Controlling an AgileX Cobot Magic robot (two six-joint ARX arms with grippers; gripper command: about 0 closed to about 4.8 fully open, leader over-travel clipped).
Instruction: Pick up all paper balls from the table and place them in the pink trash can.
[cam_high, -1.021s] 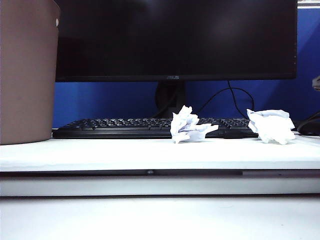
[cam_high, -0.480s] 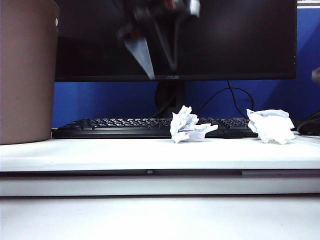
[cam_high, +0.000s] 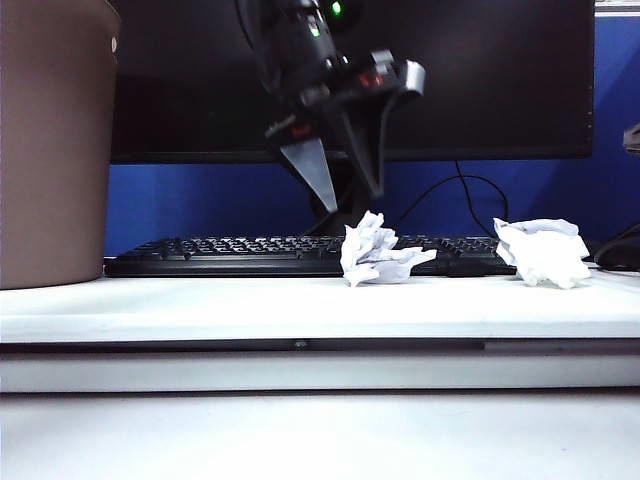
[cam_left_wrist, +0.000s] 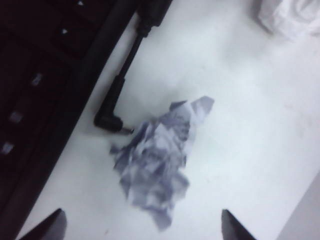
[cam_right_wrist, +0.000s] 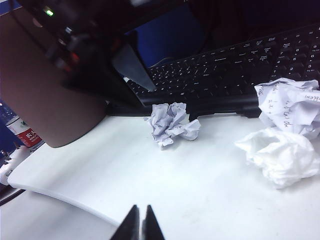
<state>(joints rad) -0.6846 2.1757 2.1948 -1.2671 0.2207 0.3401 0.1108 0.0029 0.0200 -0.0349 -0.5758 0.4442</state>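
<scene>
Left gripper (cam_high: 348, 200) poised, fingers spread wide, just above the middle paper ball (cam_high: 378, 250) on the white table (cam_high: 200, 310).

A black keyboard (cam_high: 230, 256) and a dark monitor (cam_high: 480, 80) stand at the back of the table against a blue wall (cam_high: 200, 205). The pink trash can (cam_high: 55, 140) stands at the left end, well apart from the balls; its inside is hidden. A second paper ball (cam_high: 543, 252) lies to the right. The right wrist view shows a third ball (cam_right_wrist: 281, 156) touching it in front, and the right gripper (cam_right_wrist: 139, 224) with fingertips pressed together, empty, at the near edge. The left wrist view shows a cable plug (cam_left_wrist: 112, 121) just beside the middle ball.
</scene>
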